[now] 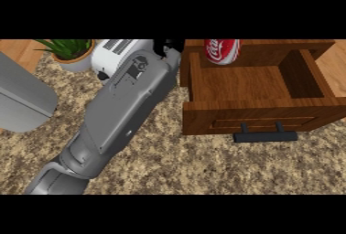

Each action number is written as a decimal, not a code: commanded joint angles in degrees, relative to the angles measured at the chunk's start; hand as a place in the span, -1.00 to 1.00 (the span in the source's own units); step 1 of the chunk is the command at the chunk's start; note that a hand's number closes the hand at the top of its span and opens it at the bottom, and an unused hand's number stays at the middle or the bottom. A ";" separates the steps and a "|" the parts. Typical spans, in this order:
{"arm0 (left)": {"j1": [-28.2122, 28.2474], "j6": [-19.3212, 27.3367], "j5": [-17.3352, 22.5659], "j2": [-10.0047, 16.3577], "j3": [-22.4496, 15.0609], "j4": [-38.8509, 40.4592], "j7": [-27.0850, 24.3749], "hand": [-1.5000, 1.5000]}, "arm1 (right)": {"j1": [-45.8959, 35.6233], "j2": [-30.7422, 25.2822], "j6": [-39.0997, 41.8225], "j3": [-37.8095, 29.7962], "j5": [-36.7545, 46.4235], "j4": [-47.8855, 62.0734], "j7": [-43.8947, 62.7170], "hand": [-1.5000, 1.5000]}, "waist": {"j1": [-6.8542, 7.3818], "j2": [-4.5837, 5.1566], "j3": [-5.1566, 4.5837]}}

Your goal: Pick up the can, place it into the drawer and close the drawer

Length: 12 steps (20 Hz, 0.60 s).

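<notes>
The red can (223,51) stands upright at the back of the open wooden drawer (253,115), against its rear wall. The drawer is pulled out, and its dark bar handle (266,136) faces the front. My left forearm runs from the lower left up to the top middle. Only a black bit of my left hand (169,46) shows past the wrist, just left of the drawer's left wall and apart from the can. The forearm hides the rest of it. My right hand is out of sight.
A white toaster (116,51) sits at the back, partly behind my forearm, with a potted green plant (70,51) to its left. A grey rounded shape (24,98), apparently an object on the counter, fills the left edge. Speckled counter (202,164) lies in front of the drawer.
</notes>
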 commanded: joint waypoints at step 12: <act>-9.53 3.74 14.80 0.00 -9.66 15.23 -8.49 1.00 | -3.76 0.71 -2.53 2.57 2.48 -2.72 3.10 -1.00 | -1.70 0.48 0.03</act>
